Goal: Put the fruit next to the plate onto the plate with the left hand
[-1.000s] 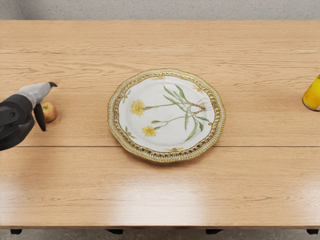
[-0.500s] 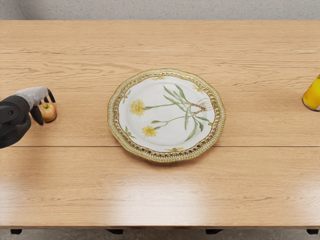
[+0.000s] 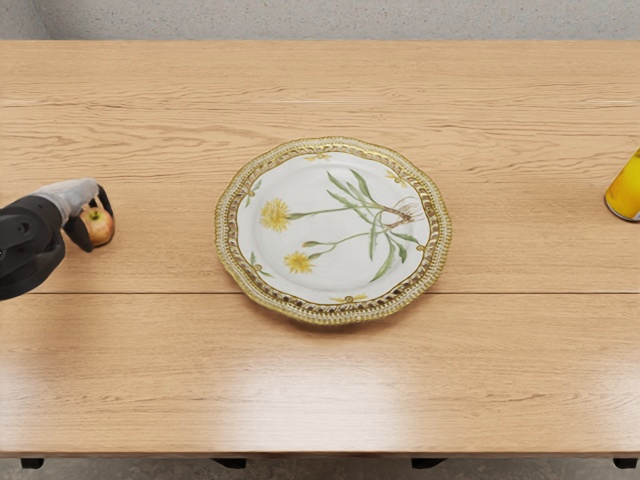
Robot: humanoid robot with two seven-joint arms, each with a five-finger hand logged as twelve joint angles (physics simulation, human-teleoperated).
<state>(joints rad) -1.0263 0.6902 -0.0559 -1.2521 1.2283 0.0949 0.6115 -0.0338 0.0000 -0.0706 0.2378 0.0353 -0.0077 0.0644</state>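
The fruit is lying on the tabletop, well left of the plate. The left hand is clasping it, fingers curling over its top. A yellow object is being cut off at the right edge.

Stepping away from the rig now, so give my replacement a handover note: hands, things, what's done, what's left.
Left hand: by the table's left edge, fingers curled around the fruit.
Right hand: not in view.
Fruit: seemingly resting on the table, left of the plate and apart from it.
Done: the grasp looks made.
Left: lift the fruit, carry it right, set it on the plate, let go.
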